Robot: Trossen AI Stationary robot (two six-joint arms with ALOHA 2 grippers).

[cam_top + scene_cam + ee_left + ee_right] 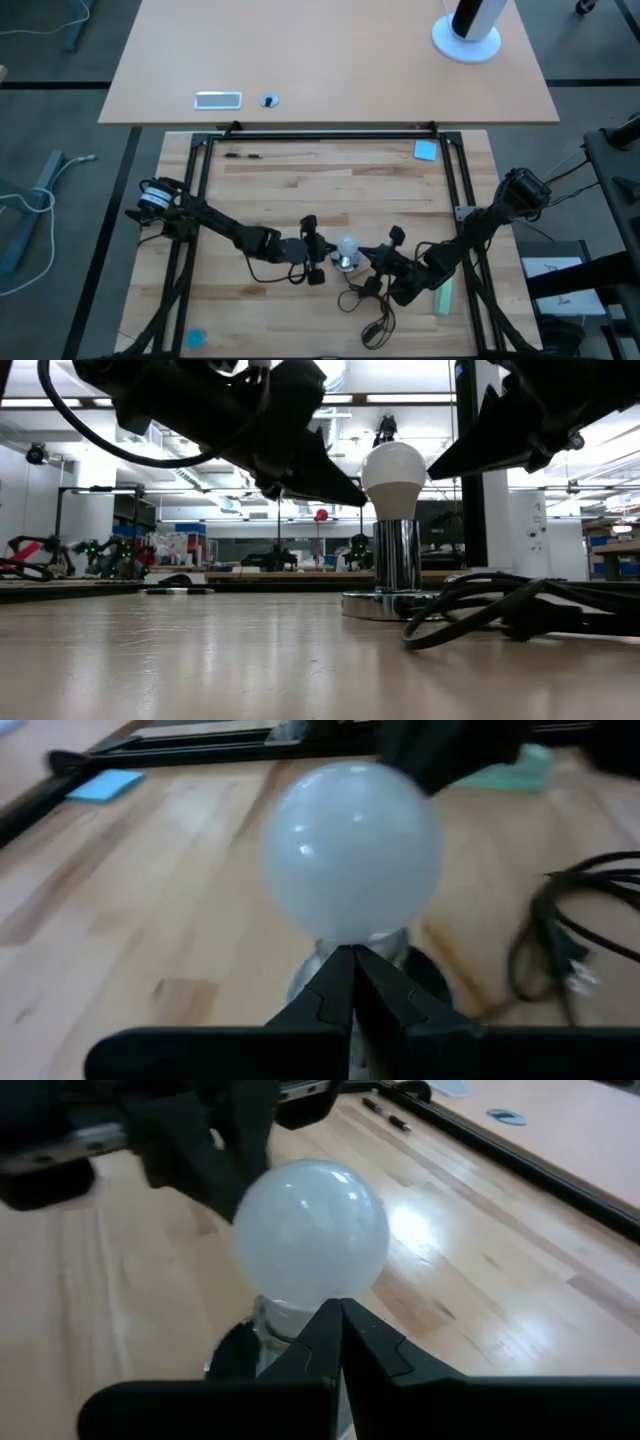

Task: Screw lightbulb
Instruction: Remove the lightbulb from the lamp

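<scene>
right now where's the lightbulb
In the high view the lightbulb stands upright in the socket near the table's front middle, between the shut left gripper and right gripper.

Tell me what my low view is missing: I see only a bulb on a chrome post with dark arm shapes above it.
Observer: From above, the left gripper and the right gripper flank the lightbulb from opposite sides.
Operator: Report the fingers.
Observer: Both wrist views show each arm's fingers shut, tips together just short of the bulb's neck, gripping nothing.
Operator: Say what the post stands on.
Observer: The high view shows the socket sitting on the wooden table, its black cord coiling toward the table's near edge.
Operator: List anything nearby.
Observer: A pale green block lies by the right arm.
</scene>
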